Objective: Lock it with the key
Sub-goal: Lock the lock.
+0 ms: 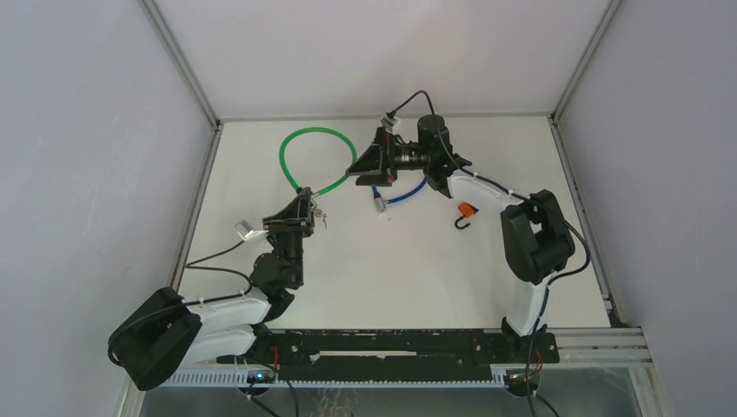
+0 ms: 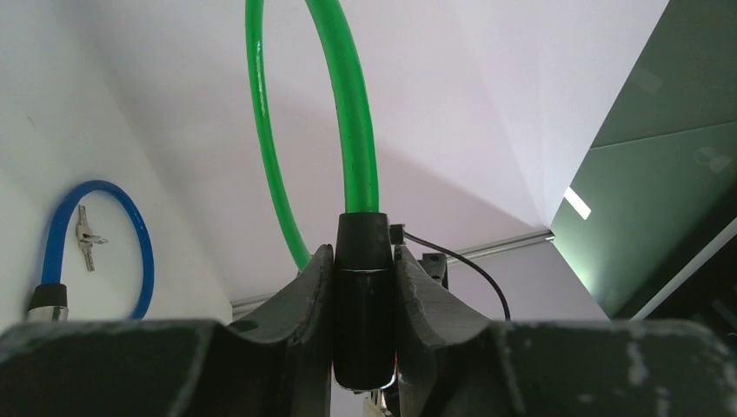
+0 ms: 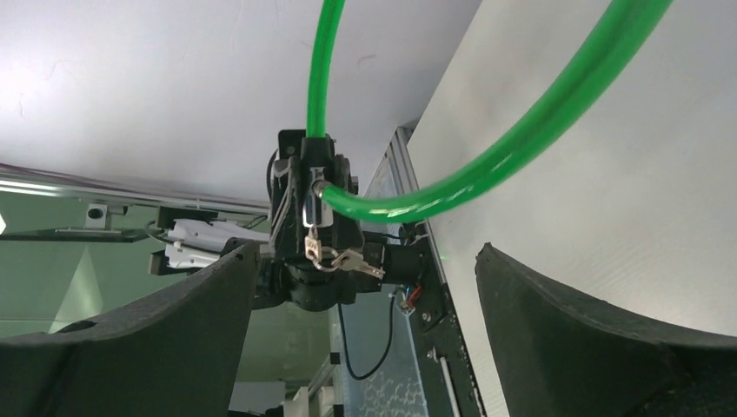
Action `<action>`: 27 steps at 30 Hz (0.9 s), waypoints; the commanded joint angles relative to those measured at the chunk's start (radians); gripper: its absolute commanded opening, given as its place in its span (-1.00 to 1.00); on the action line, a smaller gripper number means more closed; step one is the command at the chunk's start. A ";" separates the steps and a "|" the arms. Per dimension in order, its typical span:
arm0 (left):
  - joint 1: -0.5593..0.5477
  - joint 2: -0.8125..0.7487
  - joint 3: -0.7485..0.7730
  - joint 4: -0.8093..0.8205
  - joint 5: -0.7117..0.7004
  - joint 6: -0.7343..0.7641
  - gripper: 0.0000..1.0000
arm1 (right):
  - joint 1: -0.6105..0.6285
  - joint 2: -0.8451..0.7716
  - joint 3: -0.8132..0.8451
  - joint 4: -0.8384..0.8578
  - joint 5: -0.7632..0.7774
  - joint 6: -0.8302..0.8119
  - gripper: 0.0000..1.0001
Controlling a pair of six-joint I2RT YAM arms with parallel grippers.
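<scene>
L gripper (image 2: 362, 254) is clamped tight on the black cylindrical lock body (image 2: 361, 334) of the green plastic-coated cable lock (image 1: 282, 156), pads pressing both sides of the barrel, w/ the cable rising out of its top end and curving round in a loop. In top view that lock is held up left of centre, well above the white table (image 1: 391, 269), body held at the L gripper (image 1: 300, 213) and the loop reaching toward the back wall. The small silver key bunch (image 3: 343, 258) hangs at the lock body, one key seemingly in the cylinder; can't tell how far in. R gripper (image 3: 365, 250) is spread wide, nothing betw. its fingers, facing the lock body and keys across a gap; the green cable passes just above it in R wrist view. Top view puts R gripper (image 1: 369, 165) at the loop's right side, fingertips overlapping it. Just beyond it lies a blue cable lock (image 1: 407, 196) w/ its own silver key (image 2: 85, 236). A small orange-and-black hooked object (image 1: 467, 211) lies near the R arm.
</scene>
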 commanded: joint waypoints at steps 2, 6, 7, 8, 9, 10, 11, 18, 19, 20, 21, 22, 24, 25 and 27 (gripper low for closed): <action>0.000 -0.020 -0.003 0.078 -0.014 0.033 -1.00 | -0.009 -0.133 -0.055 0.011 0.017 -0.007 0.99; 0.002 -0.017 0.002 0.085 -0.005 0.044 -1.00 | 0.011 -0.202 -0.133 0.032 0.031 0.012 0.98; 0.003 -0.019 0.008 0.087 0.007 0.050 -1.00 | 0.021 -0.213 -0.152 0.036 0.031 0.017 0.98; 0.012 -0.020 0.011 0.090 0.033 0.052 -1.00 | 0.030 -0.219 -0.161 0.046 0.024 0.025 0.98; 0.015 -0.025 0.015 0.090 0.057 0.059 -1.00 | 0.034 -0.221 -0.166 0.060 0.005 0.026 0.95; 0.016 -0.030 0.018 0.088 0.080 0.071 -1.00 | 0.038 -0.217 -0.167 0.089 -0.024 0.020 0.84; 0.017 -0.033 0.019 0.087 0.104 0.067 -1.00 | 0.039 -0.214 -0.167 0.116 -0.057 0.006 0.71; 0.016 -0.091 -0.019 0.089 0.157 -0.033 -1.00 | 0.112 -0.298 -0.253 -0.041 0.215 -0.331 0.65; 0.017 -0.104 -0.021 0.089 0.162 -0.028 -1.00 | 0.128 -0.332 -0.324 0.050 0.313 -0.325 0.68; 0.016 -0.117 -0.022 0.087 0.166 -0.021 -1.00 | 0.136 -0.351 -0.394 0.164 0.369 -0.290 0.69; 0.016 -0.137 -0.024 0.081 0.168 -0.017 -1.00 | 0.141 -0.360 -0.461 0.290 0.407 -0.242 0.70; 0.016 -0.151 -0.027 0.074 0.168 -0.010 -1.00 | 0.142 -0.359 -0.524 0.438 0.438 -0.185 0.71; 0.017 -0.169 -0.036 0.064 0.161 -0.007 -1.00 | 0.138 -0.346 -0.614 0.653 0.503 -0.075 0.73; 0.017 -0.172 -0.040 0.064 0.158 -0.007 -1.00 | 0.138 -0.332 -0.643 0.739 0.517 -0.038 0.74; 0.017 -0.172 -0.046 0.065 0.155 -0.019 -1.00 | 0.141 -0.286 -0.647 0.854 0.516 0.050 0.75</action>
